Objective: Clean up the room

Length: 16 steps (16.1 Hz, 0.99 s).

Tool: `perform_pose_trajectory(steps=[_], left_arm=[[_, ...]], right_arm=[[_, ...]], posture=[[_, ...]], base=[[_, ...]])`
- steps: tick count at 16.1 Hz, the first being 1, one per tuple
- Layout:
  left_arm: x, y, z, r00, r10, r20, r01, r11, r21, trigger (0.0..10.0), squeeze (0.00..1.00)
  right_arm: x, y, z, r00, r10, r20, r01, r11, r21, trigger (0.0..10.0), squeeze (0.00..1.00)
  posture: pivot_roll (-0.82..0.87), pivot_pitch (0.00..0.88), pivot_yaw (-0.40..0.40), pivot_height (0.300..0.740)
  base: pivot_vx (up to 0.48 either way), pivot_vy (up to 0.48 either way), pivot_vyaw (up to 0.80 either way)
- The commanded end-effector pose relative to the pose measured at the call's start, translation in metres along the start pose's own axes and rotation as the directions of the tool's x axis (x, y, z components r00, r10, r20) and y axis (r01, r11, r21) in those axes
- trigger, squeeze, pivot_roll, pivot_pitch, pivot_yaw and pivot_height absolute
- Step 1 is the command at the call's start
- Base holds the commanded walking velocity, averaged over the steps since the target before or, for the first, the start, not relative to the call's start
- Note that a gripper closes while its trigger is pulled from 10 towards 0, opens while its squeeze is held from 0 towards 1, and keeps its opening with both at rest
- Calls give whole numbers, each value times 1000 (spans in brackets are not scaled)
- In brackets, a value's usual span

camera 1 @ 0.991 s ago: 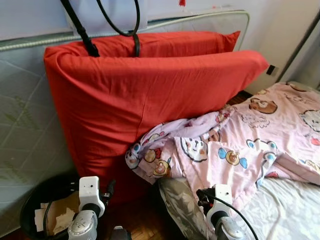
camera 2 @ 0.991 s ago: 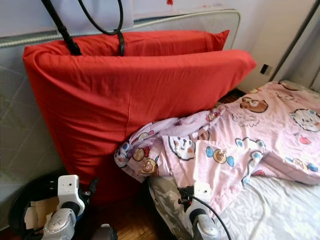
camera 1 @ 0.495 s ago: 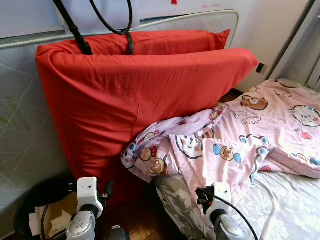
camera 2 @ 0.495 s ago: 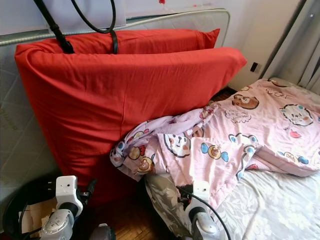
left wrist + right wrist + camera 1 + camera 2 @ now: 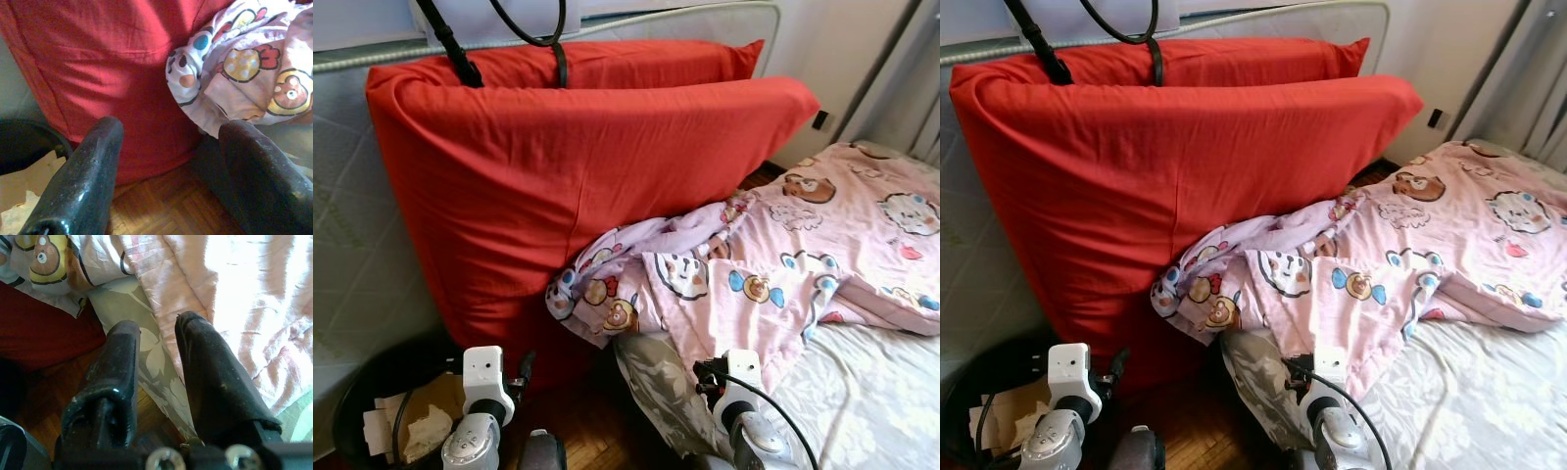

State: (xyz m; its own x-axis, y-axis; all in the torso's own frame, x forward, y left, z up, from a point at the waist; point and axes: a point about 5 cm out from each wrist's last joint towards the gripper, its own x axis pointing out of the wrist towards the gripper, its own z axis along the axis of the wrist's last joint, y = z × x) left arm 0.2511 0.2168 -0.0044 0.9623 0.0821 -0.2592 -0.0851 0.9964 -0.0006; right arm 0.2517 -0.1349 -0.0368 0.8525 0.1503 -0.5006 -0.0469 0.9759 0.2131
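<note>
Blanket (image 5: 773, 284) is bunched on the bed (image 5: 871, 401), ahead and right of both grippers, its crumpled corner hanging off the bed edge against the red cushion (image 5: 587, 166). Right gripper (image 5: 156, 362) is nearer, over the edge, fingers slightly apart and empty. Left gripper (image 5: 168, 161) is wide open, empty, aimed at the corner. Count: one blanket, one folded cushion, one bin (image 5: 382, 392).
</note>
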Motion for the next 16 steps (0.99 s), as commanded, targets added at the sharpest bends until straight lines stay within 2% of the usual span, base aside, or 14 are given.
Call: perform_pose_trajectory(steps=[1,12,16], left_arm=[[0,-1,2,1000,2,12,-2,1000,-13,10000,0],[-5,-1,3,1000,-2,29,3,1000,-8,10000,0],[-12,0,5,998,-32,47,32,999,17,10000,0]], right_arm=[[0,-2,1,1000,-1,-6,0,1000,-11,10000,0],[-1,0,-5,999,-11,-34,11,1000,-8,10000,0],[0,-7,-6,994,-69,-79,69,998,-12,10000,0]], posture=[[106,54,-94,627],[117,67,-87,627],[138,100,-87,627]], base=[[0,0,0],[264,0,0],[0,0,0]])
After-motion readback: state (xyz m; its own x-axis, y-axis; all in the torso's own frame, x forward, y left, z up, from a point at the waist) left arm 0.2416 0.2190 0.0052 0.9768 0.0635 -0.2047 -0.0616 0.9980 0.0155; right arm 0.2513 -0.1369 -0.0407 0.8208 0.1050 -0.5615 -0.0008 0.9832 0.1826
